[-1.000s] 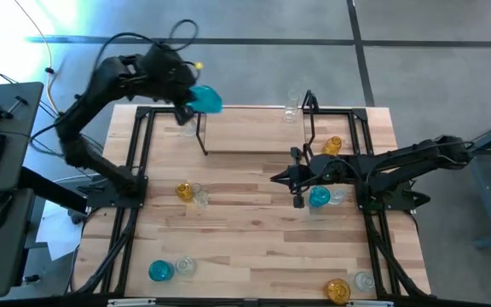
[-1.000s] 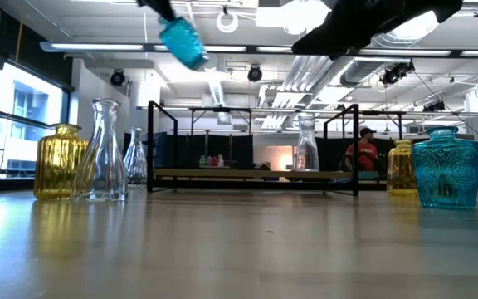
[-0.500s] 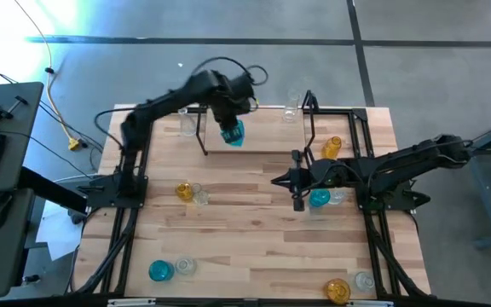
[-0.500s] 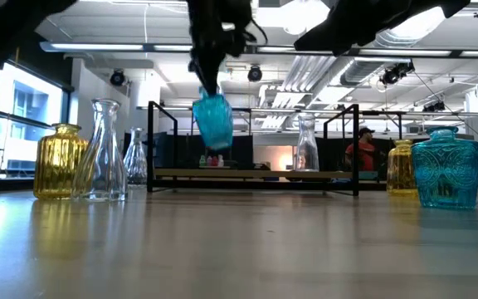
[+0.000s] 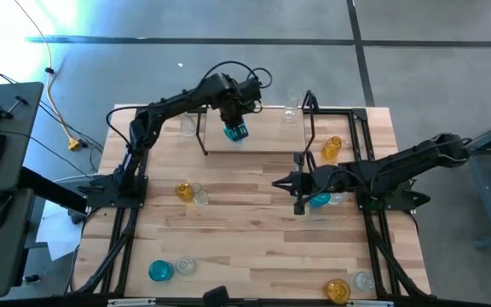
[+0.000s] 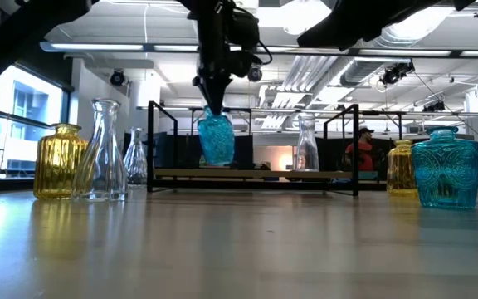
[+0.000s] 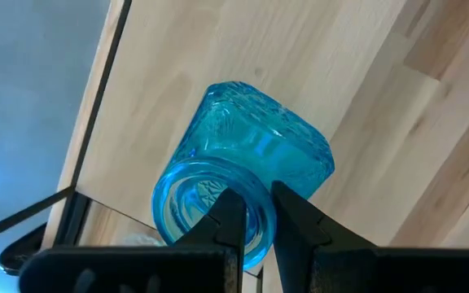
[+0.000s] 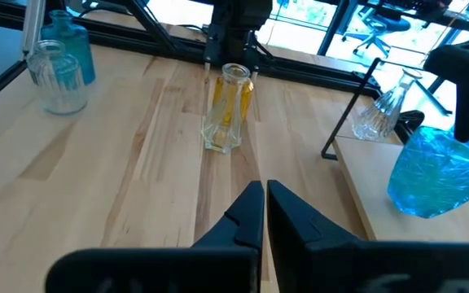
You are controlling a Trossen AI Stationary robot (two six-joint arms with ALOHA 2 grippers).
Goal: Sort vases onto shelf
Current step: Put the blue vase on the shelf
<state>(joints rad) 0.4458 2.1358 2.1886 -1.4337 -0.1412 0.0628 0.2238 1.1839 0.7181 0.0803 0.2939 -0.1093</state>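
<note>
The broad bench (image 5: 254, 230) of pale wooden planks carries everything. Towards its far edge lies the shelf (image 5: 262, 141), a small light wooden board in a thin black metal frame with upright loop ends.

The left arm reaches over that shelf, and the left pincer (image 5: 231, 118) is clamped on the rim of a teal-blue bulbous glass vase with a patterned body (image 6: 216, 138); in the left wrist view one finger sits inside the mouth and one outside. The vase hangs upright over the shelf's left part, its base at or just above the board; contact cannot be told. The right arm waits over the bench's right-middle, the right pincer (image 5: 276, 182) with its fingers together and holding nothing.

The step in hand looks like setting this vase down. The next move likely calls for lowering until the base rests flat, then parting the fingers and lifting straight up so the inner finger clears the neck without tipping it.
</note>
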